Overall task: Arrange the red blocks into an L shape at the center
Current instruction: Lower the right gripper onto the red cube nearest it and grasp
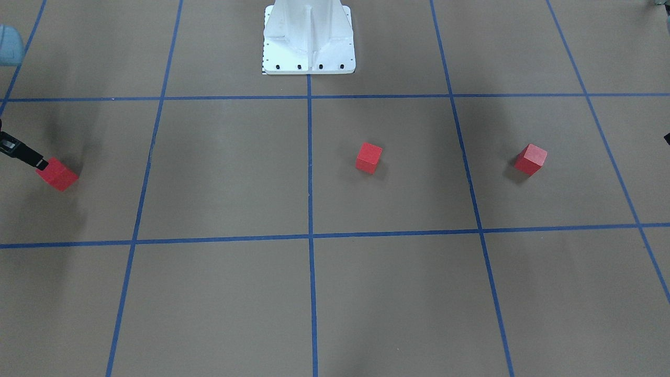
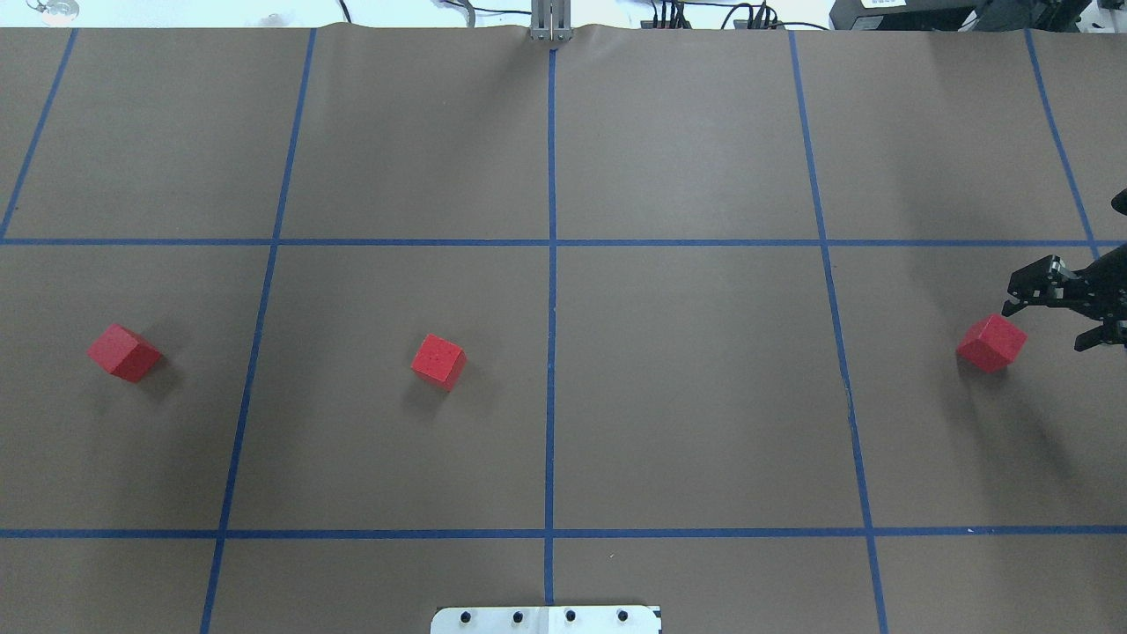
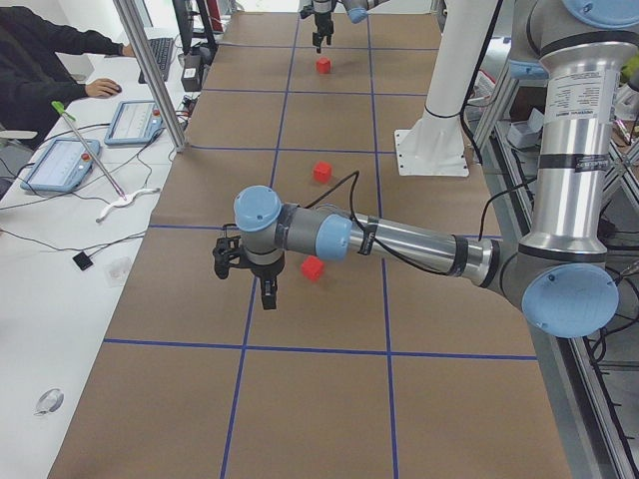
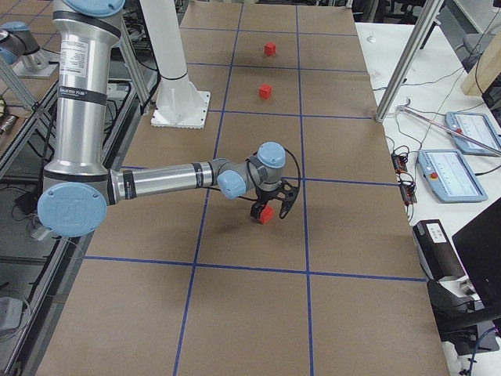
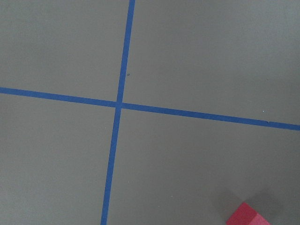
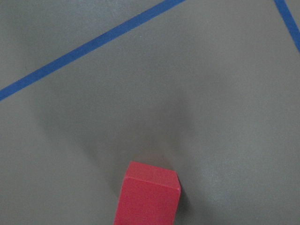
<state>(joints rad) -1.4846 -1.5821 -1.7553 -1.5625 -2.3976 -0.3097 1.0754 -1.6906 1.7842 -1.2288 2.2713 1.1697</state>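
Observation:
Three red blocks lie apart in one row on the brown surface. The left block [image 2: 124,352] [image 1: 530,159] sits far left. The middle block [image 2: 438,361] [image 1: 369,157] is just left of the center blue line [image 2: 550,352]. The right block [image 2: 991,343] [image 1: 57,174] is far right. My right gripper [image 2: 1052,315] is open and hovers just over the right block, which fills the bottom of the right wrist view [image 6: 147,197]. My left gripper [image 3: 245,274] shows only in the exterior left view, beside the left block [image 3: 313,267]. I cannot tell whether it is open or shut.
The robot's white base plate [image 2: 546,619] [image 1: 309,36] stands at the table's near middle edge. An operator [image 3: 40,60] and tablets [image 3: 60,165] are at a side desk beyond a metal post [image 3: 150,70]. Blue tape lines [image 5: 117,104] grid the surface.

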